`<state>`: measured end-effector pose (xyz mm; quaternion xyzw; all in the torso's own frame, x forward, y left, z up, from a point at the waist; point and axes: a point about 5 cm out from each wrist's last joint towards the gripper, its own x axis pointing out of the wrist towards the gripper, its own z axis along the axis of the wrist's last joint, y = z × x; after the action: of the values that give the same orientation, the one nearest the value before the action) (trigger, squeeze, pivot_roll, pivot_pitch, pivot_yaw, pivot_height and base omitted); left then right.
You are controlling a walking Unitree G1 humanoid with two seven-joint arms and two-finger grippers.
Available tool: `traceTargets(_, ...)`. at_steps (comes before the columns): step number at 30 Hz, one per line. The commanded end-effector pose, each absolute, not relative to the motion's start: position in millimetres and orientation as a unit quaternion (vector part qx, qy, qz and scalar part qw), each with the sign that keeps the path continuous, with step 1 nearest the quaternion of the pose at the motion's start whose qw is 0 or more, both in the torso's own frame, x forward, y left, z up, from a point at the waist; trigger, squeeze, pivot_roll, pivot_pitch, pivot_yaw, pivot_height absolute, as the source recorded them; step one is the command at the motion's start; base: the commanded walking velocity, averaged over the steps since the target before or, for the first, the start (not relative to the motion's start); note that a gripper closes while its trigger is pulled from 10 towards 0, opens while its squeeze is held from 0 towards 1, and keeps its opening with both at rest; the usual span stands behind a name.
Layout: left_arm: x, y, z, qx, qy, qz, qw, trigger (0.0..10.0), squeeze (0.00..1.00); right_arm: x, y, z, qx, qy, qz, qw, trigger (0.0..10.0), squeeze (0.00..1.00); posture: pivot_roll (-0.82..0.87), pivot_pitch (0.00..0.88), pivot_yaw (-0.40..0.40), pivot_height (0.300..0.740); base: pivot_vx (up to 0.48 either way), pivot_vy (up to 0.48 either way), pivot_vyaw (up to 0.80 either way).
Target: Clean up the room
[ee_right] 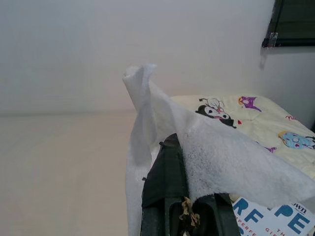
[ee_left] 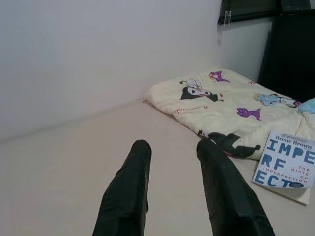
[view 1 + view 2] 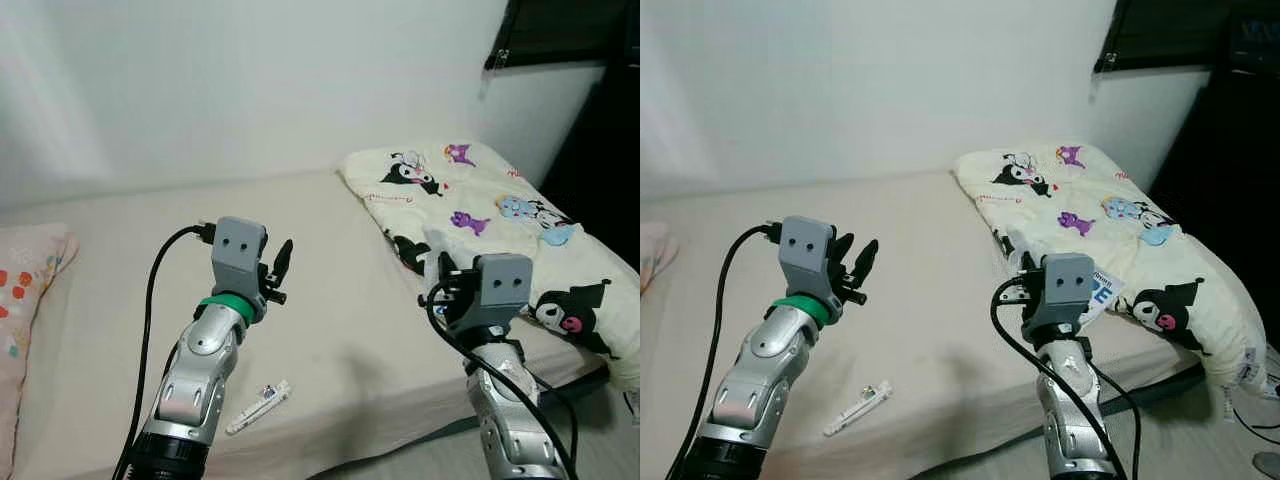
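- Right gripper (image 1: 184, 216) clenched on a white tissue (image 1: 206, 152), lifted clear of the bed (image 3: 330, 330) for disposal
- Left gripper (image 2: 172, 182) released, empty, poised over the bed's front edge near a small white wrapper (image 3: 258, 406)

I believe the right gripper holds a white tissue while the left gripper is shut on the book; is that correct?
Not quite. The right gripper does hold the white tissue, but the left gripper has open, empty jaws above the bed, as the left wrist view shows; the book lies by the blanket.
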<state>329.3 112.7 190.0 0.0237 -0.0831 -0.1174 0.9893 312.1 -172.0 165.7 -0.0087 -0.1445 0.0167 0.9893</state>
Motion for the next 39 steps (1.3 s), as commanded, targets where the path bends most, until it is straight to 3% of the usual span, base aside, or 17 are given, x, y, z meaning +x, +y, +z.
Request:
traceTargets(1, 330.2, 111.4, 184.7, 0.028, -0.074, -0.121, 0.990, 10.0, 0.00, 311.1, -171.9, 159.9, -0.002, -0.136, 0.013, 0.991, 10.0, 0.00, -0.14, 0.000, 0.052, 0.714, 0.000, 0.000, 0.00)
traceTargets(39, 328.1, 111.5, 181.7, 0.024, -0.069, -0.124, 0.990, 10.0, 0.00, 308.5, -164.8, 154.4, 0.009, -0.130, 0.019, 0.991, 10.0, 0.00, -0.14, 0.000, 0.058, 0.714, 0.000, 0.000, 0.00)
